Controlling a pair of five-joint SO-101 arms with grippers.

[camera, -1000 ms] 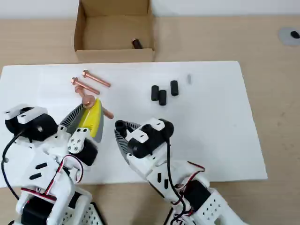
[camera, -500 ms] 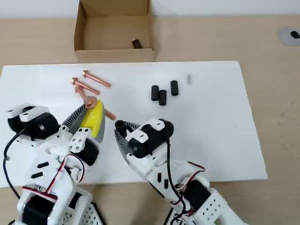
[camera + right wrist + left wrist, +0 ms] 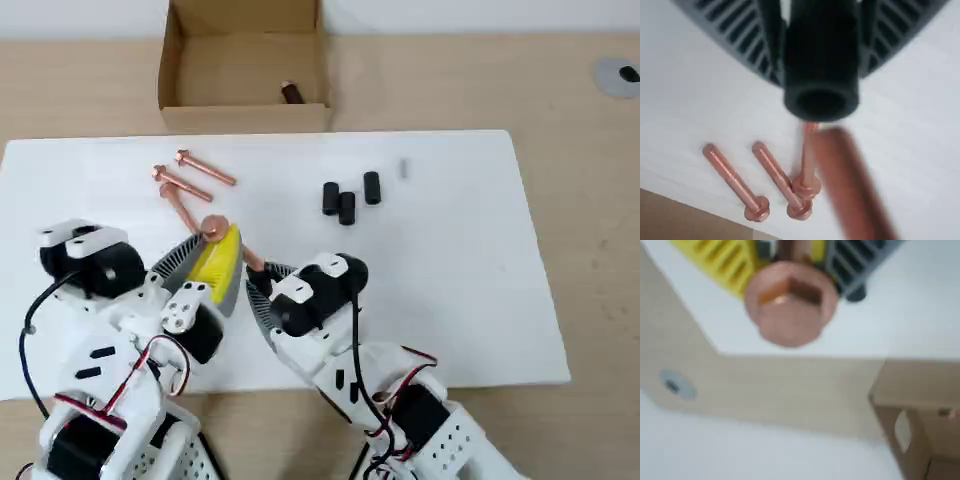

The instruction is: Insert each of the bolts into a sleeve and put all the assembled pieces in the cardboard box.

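I see my left gripper (image 3: 214, 238) pinching a copper bolt (image 3: 790, 302) just behind its head, over the near left of the white sheet (image 3: 450, 280). My right gripper (image 3: 820, 20) clamps a black sleeve (image 3: 821, 75), its mouth close to the bolt's tip. Three loose bolts (image 3: 205, 168) lie farther left and three sleeves (image 3: 346, 207) lie mid-sheet. The cardboard box (image 3: 243, 118) stands beyond, holding one dark piece (image 3: 292, 93).

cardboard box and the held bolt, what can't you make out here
- Dark piece in the cardboard box, high view: partly behind the near wall, too small to tell if it holds a bolt.
- Held bolt, right wrist view: blurred near the sleeve; whether its tip is inside is unclear.
- Grey speck, high view: too small.
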